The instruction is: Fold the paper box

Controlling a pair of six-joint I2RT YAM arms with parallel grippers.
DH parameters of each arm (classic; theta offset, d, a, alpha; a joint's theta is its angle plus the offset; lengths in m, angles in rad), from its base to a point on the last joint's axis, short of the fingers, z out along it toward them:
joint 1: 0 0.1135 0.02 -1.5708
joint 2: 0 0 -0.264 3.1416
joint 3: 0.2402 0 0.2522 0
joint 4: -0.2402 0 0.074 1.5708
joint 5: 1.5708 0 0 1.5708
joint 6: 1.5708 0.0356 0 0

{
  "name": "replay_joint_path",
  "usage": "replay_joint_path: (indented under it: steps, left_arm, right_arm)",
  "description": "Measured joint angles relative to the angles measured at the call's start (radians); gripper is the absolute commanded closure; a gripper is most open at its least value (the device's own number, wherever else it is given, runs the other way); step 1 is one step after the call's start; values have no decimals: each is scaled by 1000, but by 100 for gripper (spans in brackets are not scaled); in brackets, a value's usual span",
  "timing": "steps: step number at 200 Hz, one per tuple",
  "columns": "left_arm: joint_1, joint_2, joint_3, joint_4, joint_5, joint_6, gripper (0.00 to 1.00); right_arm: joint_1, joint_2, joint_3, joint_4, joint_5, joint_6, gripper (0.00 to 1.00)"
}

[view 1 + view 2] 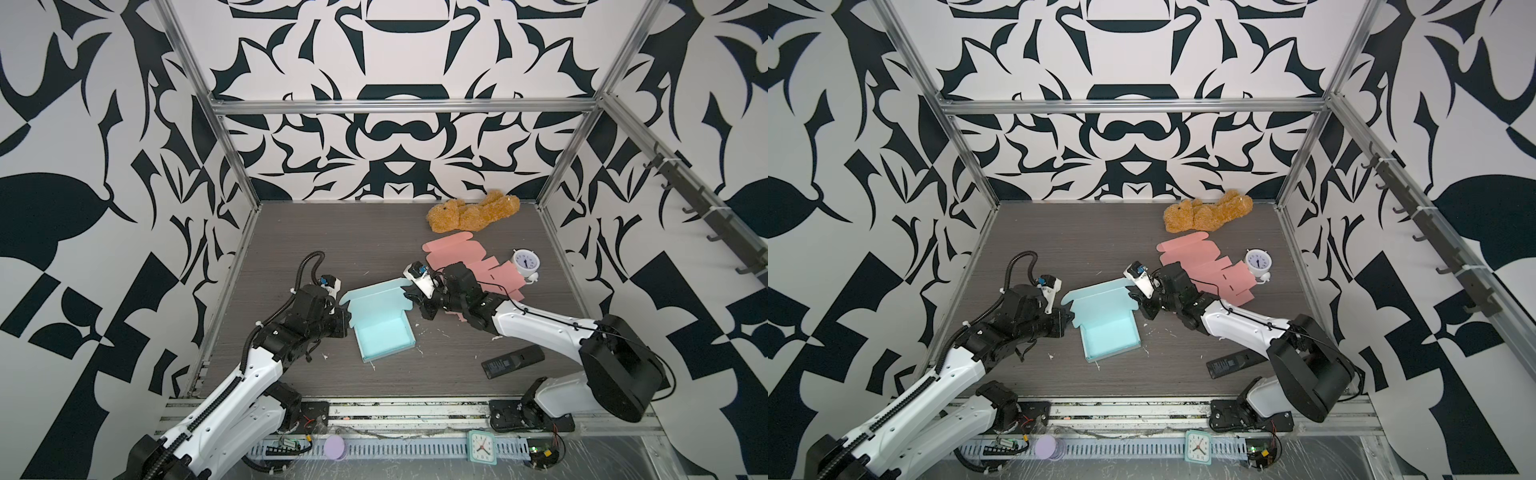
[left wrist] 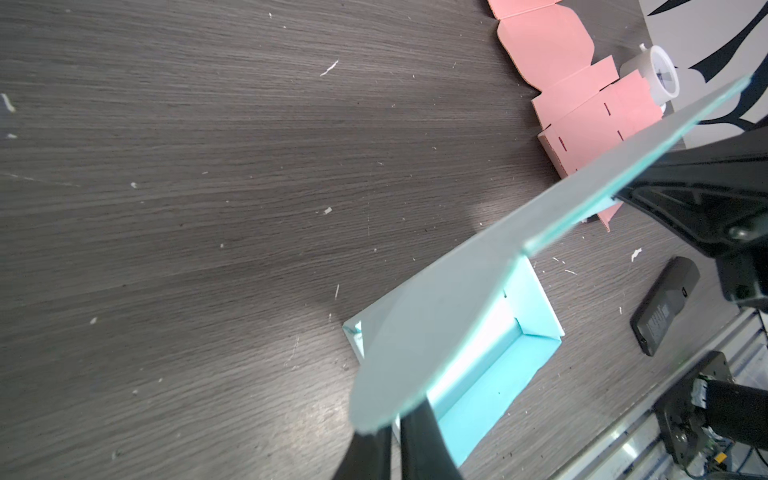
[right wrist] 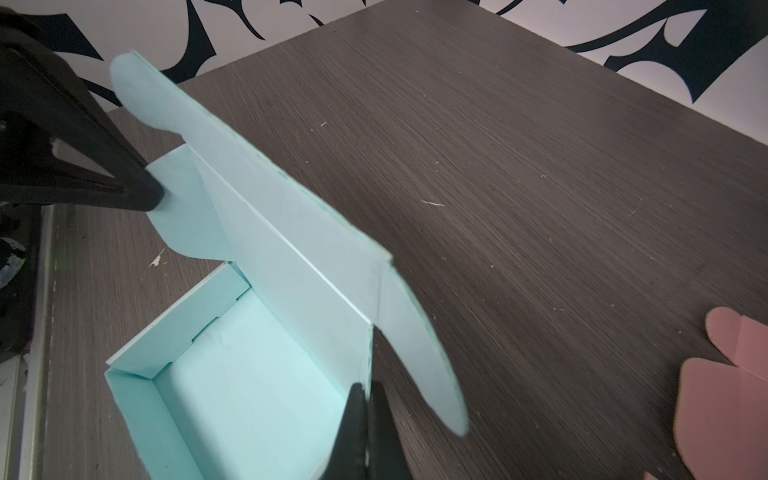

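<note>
Black-and-white patterned walls close in a dark wood-grain worktop point(image 1: 374, 232). Near its middle lies the pale blue box point(image 1: 384, 336), its tray flat on the worktop with the walls up. The lid point(image 1: 374, 297) rises at a slant from the far wall. The left hand point(image 1: 344, 311) meets the lid's left ear and the right hand point(image 1: 410, 297) its right ear, so the box sits between them.

Only the wrist views settle the grips. The left wrist view shows the left hand's fingers point(image 2: 419, 436) pinched on the rounded ear, with paper between them. Across the lid it shows the right hand clamped on the opposite edge. The right wrist view shows the right hand's fingers point(image 3: 353, 415) together on the thin edge where lid and ear join, and the left hand's tip on the other ear. That view looks most closely into the tray, with its folded-in walls and slotted tabs. The left wrist view sees mostly the lid's outer face.

Right of the box a flat pink sheet point(image 1: 461, 257) lies partly under the right arm. A white alarm clock point(image 1: 525, 262) stands just beside its right end, and a remote point(image 1: 513, 361) lies nearer. The left wrist view shows all three; the right wrist view catches only a corner of the sheet. A brown bear point(image 1: 469, 214) by the far wall, a square clock point(image 1: 482, 446) and a purple disc point(image 1: 334, 446) on the near rail appear only in both top views.
</note>
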Motion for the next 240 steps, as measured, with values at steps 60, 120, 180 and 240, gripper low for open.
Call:
replay_joint_path:
  steps: [60,120,180,240]
  left_arm:
    - [2,147,47,127,-33,21,89]
    - [6,251,66,256,-59,53,88]
    - [7,297,68,325,-83,113,88]
    - [-3,298,40,367,-87,167,88]
  right_arm:
    - [47,46,105,-49,143,84,93]
    - [53,98,168,-82,219,150,88]
    - [53,137,211,-105,242,185,85]
    - [53,139,212,-118,245,200,85]
